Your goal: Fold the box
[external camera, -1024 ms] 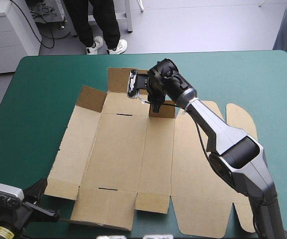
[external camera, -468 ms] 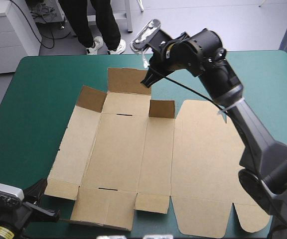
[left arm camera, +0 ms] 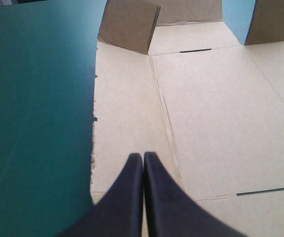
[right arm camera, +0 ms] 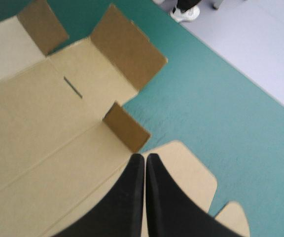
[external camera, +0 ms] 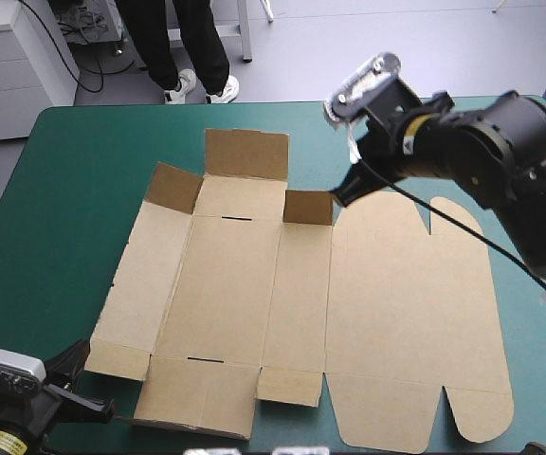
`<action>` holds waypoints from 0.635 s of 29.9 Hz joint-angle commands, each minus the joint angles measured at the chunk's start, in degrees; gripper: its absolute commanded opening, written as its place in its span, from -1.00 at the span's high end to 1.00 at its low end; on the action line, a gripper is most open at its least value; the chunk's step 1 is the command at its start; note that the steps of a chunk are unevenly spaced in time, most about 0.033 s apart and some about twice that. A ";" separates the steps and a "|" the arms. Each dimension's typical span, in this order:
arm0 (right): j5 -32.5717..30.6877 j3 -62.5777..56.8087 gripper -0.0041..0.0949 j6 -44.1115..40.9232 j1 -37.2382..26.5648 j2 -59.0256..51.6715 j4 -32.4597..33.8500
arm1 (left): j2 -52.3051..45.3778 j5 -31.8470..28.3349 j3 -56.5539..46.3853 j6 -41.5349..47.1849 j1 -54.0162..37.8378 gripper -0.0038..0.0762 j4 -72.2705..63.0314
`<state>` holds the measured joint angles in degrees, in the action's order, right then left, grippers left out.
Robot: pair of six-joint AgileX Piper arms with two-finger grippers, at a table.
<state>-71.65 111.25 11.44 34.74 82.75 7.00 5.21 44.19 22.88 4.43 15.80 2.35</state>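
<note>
The flat, cut brown-board box lies on the teal-green table cover, spread beneath and ahead of your right gripper, which is clenched on nothing. Lower it just beyond the small upright flap ahead of its tips, then fold squarely along the crease. Your left gripper is likewise clenched over the board's near corner. Whether it touches the sheet is hard to make out.

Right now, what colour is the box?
The box is plain brown; the high view shows it best.
</note>
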 commanded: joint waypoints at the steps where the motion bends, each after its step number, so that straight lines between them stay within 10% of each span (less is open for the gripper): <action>1: 0.70 -10.78 0.94 -2.74 -0.05 -8.79 1.94 | 0.86 -4.05 1.31 0.29 -0.10 0.92 -0.30; 19: 22.75 -69.36 0.94 -16.04 -0.05 -50.95 2.16 | 0.86 -4.10 1.31 0.27 -0.10 0.92 -0.30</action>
<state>-53.76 44.66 -3.34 34.74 35.58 8.11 5.21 44.19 22.88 4.43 15.80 2.35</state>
